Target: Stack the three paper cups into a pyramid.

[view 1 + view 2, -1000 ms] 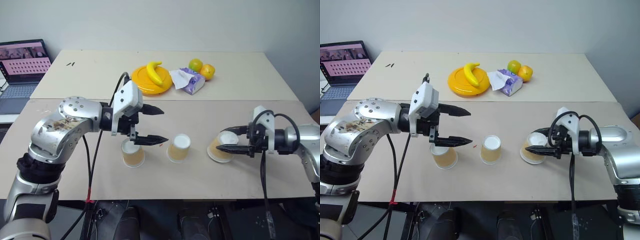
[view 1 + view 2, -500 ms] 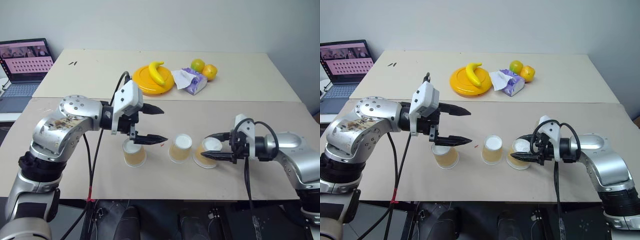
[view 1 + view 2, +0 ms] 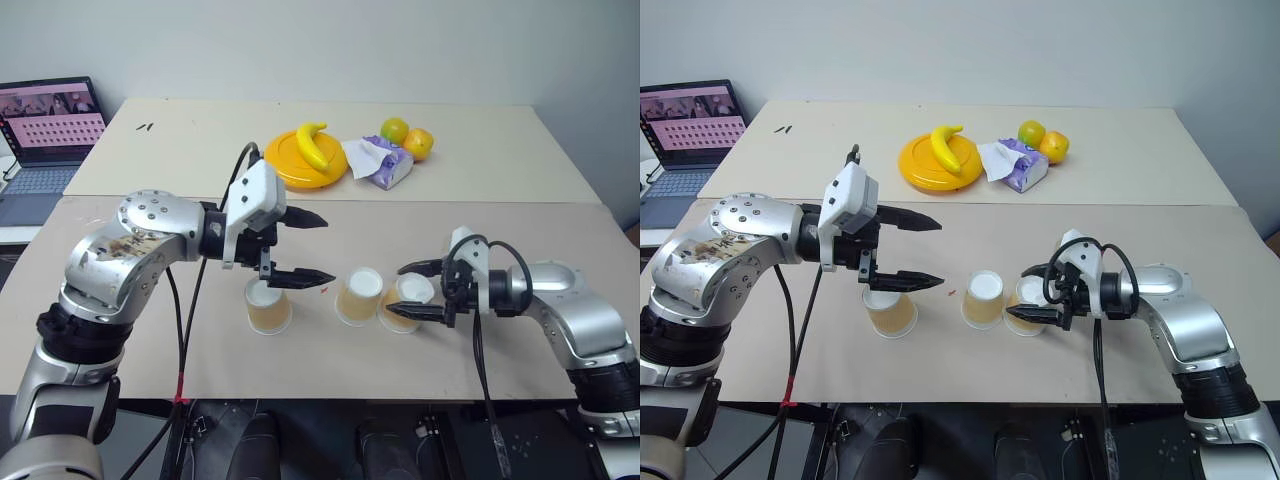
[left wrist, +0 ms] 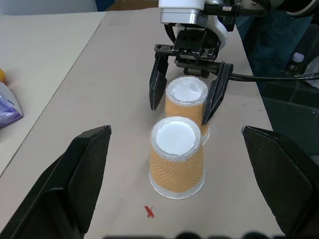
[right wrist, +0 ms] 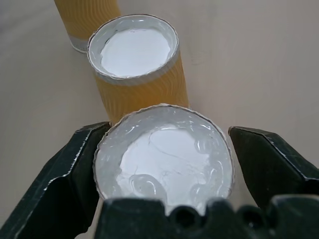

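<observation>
- Left wrist view: the right end effector [image 4: 185, 102] has slid the right cup [image 4: 187, 102] in beside the middle cup [image 4: 177, 154]; the two now stand touching or nearly so, upside down, near the worktop's [image 3: 500, 220] front edge.
- Its jaws, clamped a second ago, now stand wide on either side of that cup, no longer gripping.
- The left end effector [image 3: 300, 248] hangs wide open, unmoved, above the left cup [image 3: 268, 306], which stands apart.
- Judgement: the base pair looks set; the left cup is still to go on top.
</observation>
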Controlling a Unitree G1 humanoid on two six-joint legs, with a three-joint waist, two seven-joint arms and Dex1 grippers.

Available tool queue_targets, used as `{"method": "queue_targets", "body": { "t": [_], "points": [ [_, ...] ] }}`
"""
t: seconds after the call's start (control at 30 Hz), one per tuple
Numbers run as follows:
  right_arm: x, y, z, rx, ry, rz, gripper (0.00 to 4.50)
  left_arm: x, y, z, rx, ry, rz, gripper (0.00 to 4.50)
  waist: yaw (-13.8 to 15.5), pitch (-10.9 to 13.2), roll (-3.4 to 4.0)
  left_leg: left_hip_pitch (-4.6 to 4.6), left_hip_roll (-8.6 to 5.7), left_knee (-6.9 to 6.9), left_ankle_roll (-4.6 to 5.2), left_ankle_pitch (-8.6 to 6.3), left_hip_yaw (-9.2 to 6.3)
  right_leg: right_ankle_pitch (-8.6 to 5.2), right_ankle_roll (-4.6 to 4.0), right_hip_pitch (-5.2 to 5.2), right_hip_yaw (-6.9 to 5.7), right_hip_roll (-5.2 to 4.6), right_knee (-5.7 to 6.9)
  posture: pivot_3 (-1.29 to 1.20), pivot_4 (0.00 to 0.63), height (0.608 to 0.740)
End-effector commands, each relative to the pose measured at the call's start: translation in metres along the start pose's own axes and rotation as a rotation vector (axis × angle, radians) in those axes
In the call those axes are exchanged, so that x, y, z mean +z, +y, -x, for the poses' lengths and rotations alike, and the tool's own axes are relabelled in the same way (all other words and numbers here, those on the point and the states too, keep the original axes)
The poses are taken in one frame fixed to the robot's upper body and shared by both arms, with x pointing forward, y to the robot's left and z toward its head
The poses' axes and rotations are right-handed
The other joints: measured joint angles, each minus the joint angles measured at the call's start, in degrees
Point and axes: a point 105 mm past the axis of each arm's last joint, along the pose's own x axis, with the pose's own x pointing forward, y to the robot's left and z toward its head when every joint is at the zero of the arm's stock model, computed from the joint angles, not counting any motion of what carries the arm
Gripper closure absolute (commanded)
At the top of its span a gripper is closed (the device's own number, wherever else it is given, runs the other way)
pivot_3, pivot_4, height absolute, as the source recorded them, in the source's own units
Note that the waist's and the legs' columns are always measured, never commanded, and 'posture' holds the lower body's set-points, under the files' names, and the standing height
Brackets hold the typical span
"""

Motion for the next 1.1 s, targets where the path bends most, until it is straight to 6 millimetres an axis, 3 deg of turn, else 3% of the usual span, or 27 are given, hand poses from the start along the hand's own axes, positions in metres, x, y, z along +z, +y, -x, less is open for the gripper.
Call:
{"method": "queue_targets", "body": {
  "t": [0.03,0.37,0.57,0.67,0.87,1.1],
  "points": [
    [0.01,-0.005,0.023,-0.021,0.018,0.072,0.05,0.014,0.003,0.004,0.022,-0.021,-0.064,0.0,0.18,0.0,0.0,0.0,-0.01,0.0,0.0,0.0,0.0,0.0,0.0,0.0,0.0,-0.01,0.0,0.0,0.15,0.732],
    [-0.015,-0.007,0.095,-0.097,0.199,0.029,0.05,0.014,0.003,0.001,0.016,-0.028,-0.069,0.0,1.05,0.0,0.0,0.0,-0.01,0.01,0.0,0.0,0.02,-0.01,0.01,0.01,0.0,-0.01,-0.02,0.0,0.15,0.732],
    [-0.021,-0.012,0.119,-0.164,0.248,0.007,0.05,0.015,0.006,-0.001,0.012,-0.033,-0.075,0.0,0.89,0.0,0.0,0.03,0.0,0.04,0.0,0.0,0.03,0.0,0.01,0.02,0.02,0.0,-0.01,0.0,0.15,0.732],
    [-0.024,-0.025,0.117,-0.241,0.255,0.004,0.05,0.016,0.006,-0.001,0.009,-0.035,-0.078,0.0,0.74,0.0,0.0,0.02,0.0,0.04,0.0,0.0,0.03,0.0,0.01,0.03,0.02,-0.01,-0.01,0.0,0.15,0.732],
    [-0.037,-0.043,0.092,-0.303,0.269,0.026,0.05,0.016,0.006,-0.002,0.007,-0.034,-0.084,0.0,0.01,0.0,-0.01,0.04,-0.01,0.06,-0.01,0.01,0.01,0.0,0.01,0.05,0.01,0.0,0.0,0.0,0.15,0.732],
    [-0.035,-0.046,0.075,-0.279,0.25,0.042,0.05,0.015,0.006,0.0,0.02,-0.023,-0.084,0.0,0.0,0.0,0.01,-0.01,-0.03,0.04,-0.01,0.01,0.0,-0.01,0.02,0.01,0.01,-0.02,-0.01,0.0,0.15,0.732]
  ]
}}
